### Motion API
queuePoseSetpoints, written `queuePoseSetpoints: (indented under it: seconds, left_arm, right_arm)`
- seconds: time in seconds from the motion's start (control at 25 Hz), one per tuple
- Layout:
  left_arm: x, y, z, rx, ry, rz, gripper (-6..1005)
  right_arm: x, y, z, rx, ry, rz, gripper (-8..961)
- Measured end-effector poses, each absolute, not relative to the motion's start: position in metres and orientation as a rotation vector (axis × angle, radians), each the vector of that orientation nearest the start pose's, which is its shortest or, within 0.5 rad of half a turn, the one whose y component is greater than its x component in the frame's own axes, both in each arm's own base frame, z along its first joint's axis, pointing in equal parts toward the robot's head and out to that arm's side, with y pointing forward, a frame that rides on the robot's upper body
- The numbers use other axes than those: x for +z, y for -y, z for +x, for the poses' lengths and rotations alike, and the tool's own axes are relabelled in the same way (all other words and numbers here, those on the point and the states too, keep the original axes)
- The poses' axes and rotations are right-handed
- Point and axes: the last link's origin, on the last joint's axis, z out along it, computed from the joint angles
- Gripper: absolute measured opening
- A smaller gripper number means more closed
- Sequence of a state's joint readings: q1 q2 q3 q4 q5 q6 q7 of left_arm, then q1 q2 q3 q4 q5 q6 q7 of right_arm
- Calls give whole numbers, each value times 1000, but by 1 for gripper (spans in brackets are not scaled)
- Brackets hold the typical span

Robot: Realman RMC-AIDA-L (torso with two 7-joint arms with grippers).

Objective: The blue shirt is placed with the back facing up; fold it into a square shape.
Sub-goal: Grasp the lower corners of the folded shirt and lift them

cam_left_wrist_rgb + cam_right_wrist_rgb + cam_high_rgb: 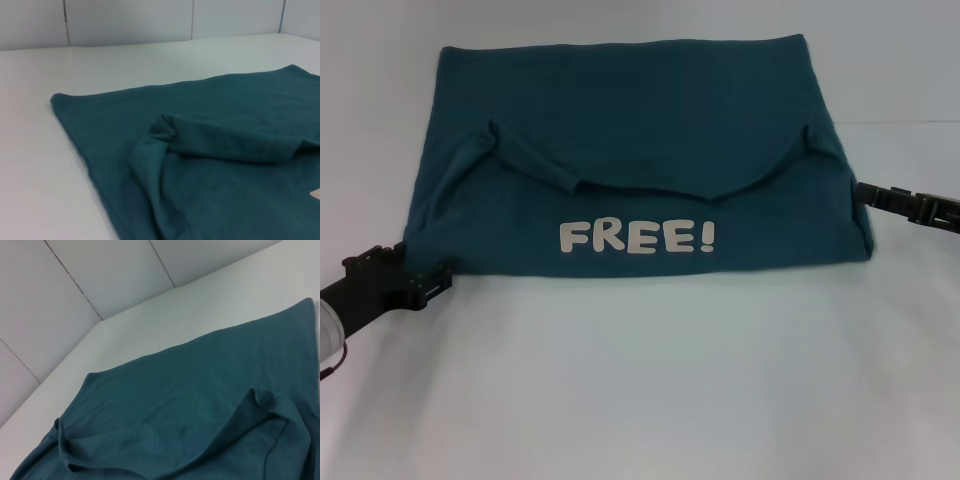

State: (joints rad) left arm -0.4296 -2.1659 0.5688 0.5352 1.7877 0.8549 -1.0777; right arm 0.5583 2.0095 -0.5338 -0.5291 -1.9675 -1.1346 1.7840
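Observation:
The blue shirt (620, 110) lies on the white table, with its near part folded back so that the white "FREE!" lettering (636, 238) faces up along the near edge. The folded flap has a curved edge across the middle and puckers at both sides. My left gripper (442, 275) is at the shirt's near left corner, low on the table. My right gripper (860, 190) is against the shirt's right edge, at the end of the fold. The shirt also shows in the left wrist view (225, 115) and in the right wrist view (190, 390), wrinkled at the fold.
The white table (640, 380) stretches bare in front of the shirt and on both sides. A pale panelled wall (100, 275) stands behind the table's far edge.

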Motion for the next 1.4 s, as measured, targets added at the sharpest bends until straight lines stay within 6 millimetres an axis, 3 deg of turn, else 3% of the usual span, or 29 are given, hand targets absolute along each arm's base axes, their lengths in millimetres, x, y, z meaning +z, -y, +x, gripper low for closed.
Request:
queuePoseSetpoints:
  seconds: [0.32,0.4,0.84,1.16,1.4]
  left_arm:
    - [-8,-344,-362,-338,822,-2009,671]
    - [-8,-345,-362,-334,822,-2006,435]
    - [-5,-346,-362,-332,813,-2004,27]
    - [-2,-345,-362,-338,812,-2005,27]
    - [-4,-344,-363,-324,809,-2018,27]
  right_arm:
    - [39,-378,324,704,-1297,-2064,750]
    - [39,-378,324,704,-1298,-2063,750]
    - [41,-378,325,701,-1307,-2064,749]
    - [50,-384,331,523,-1450,-2066,750]
    - [45,-395,326,412,-1443,-2074,749]
